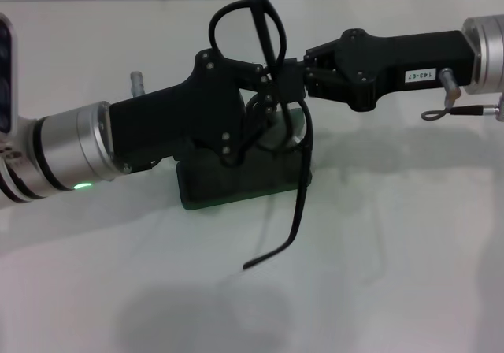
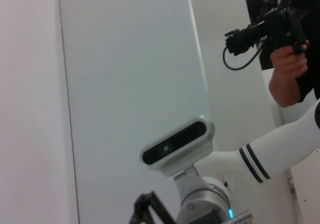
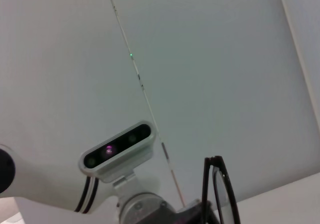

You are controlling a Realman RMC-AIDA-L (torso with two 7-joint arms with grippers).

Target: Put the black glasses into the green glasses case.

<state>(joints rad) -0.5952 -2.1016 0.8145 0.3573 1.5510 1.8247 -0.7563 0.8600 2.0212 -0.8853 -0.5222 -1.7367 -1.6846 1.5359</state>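
Black glasses, dark green glasses case, black claws, silver wrists, white table

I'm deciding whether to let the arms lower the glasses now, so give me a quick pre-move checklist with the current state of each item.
1. Black glasses held off the table: ok, both the left gripper and the right gripper meet at the frame.
2. Which gripper actually clamps the frame: cannot tell, the fingers overlap in the head view.
3. Temple arms folded for the case: not ok, one arm hangs down open, past the case's front edge.
4. Green glasses case under the glasses: ok, it sits on the table directly below the grippers.
5. Case lid open: cannot tell, the left gripper covers most of it.
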